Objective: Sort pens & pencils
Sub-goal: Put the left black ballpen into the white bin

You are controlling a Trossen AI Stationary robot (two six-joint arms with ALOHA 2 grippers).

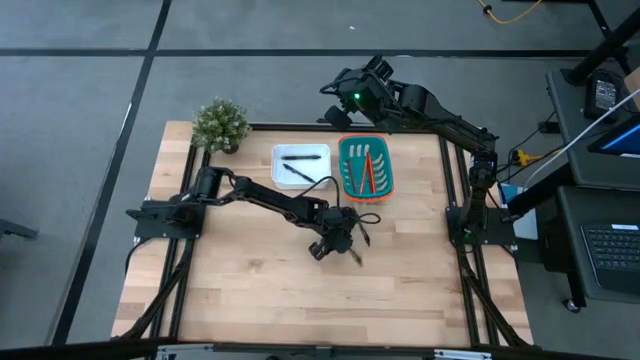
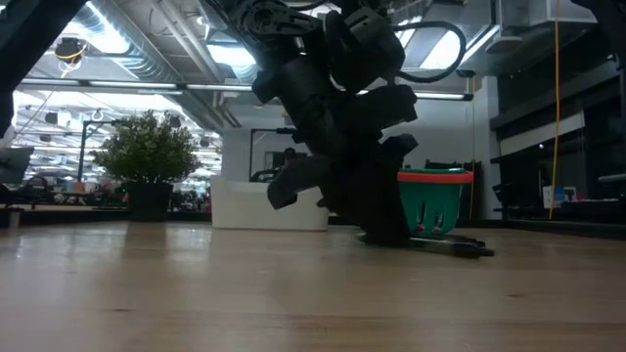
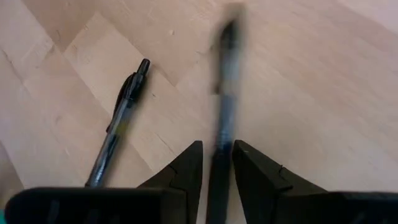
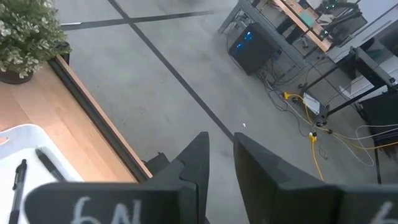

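- A lab or workshop — grey floor marked with dark tape lines.
- Desks with a keyboard, computers and loose cables.
- Industrial ceiling — strip lights.

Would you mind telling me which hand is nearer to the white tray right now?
The left hand: it is low over the table just in front of the white tray, part open around a pen. The right hand is raised beyond the table's far edge.
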